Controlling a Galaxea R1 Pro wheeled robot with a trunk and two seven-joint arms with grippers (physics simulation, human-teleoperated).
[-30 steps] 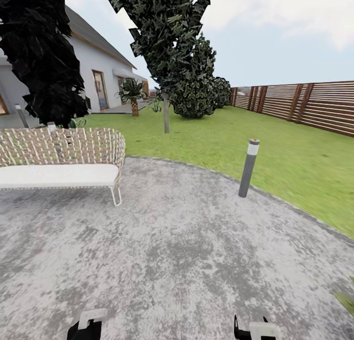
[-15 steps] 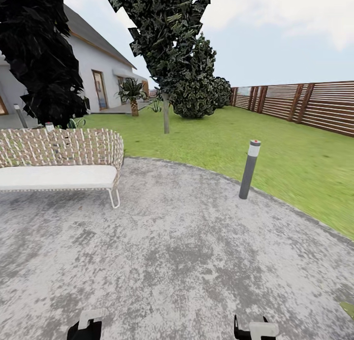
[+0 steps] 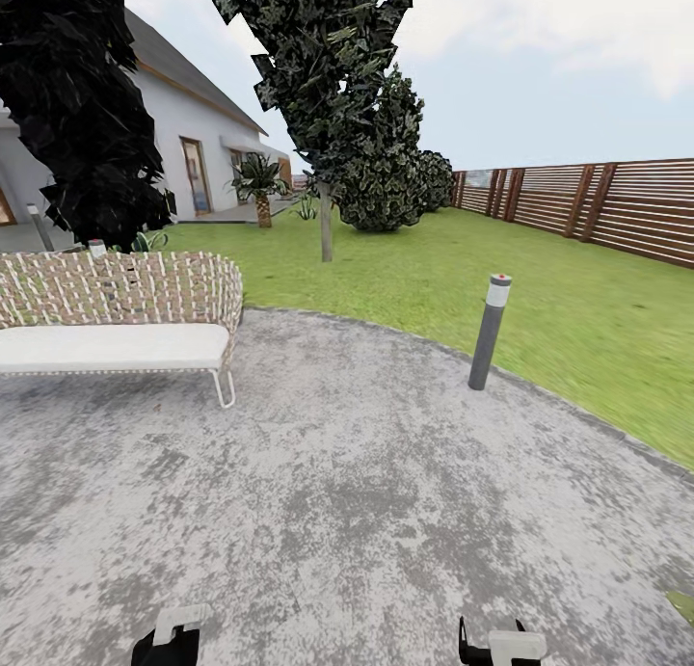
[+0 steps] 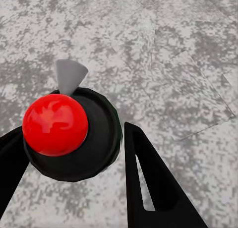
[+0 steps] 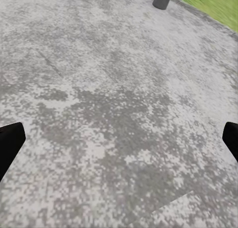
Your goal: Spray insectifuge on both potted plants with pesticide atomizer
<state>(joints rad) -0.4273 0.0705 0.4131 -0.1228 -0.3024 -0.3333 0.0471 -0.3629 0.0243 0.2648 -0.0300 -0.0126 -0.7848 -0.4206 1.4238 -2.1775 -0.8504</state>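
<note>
The garden lies ahead of me: a mottled grey paved circle [image 3: 366, 492] ringed by green lawn [image 3: 540, 300], with a brown slat fence [image 3: 617, 208] along the right. Both potted plants are out of view. A green leaf tip [image 3: 682, 603] pokes in at the right edge; I cannot tell what plant it belongs to. My left gripper [image 4: 72, 131] is closed around the pesticide atomizer, with its red knob on a black disc [image 4: 55, 125]. My right gripper [image 5: 121, 134] is open wide above bare paving, holding nothing. Both wrists [image 3: 169, 637] [image 3: 501, 644] sit low in the head view.
A wicker bench with a white cushion [image 3: 116, 343] stands on the paving at the left. A grey bollard light [image 3: 488, 331] marks the circle's right rim. Trees [image 3: 328, 88], a dark shrub [image 3: 386, 189], a small palm [image 3: 258, 179] and a white house [image 3: 193, 136] lie beyond.
The whole picture shifted slightly a second ago as the camera moved; over the last half second nothing has changed. The right gripper stays open, the left closed on the atomizer.
</note>
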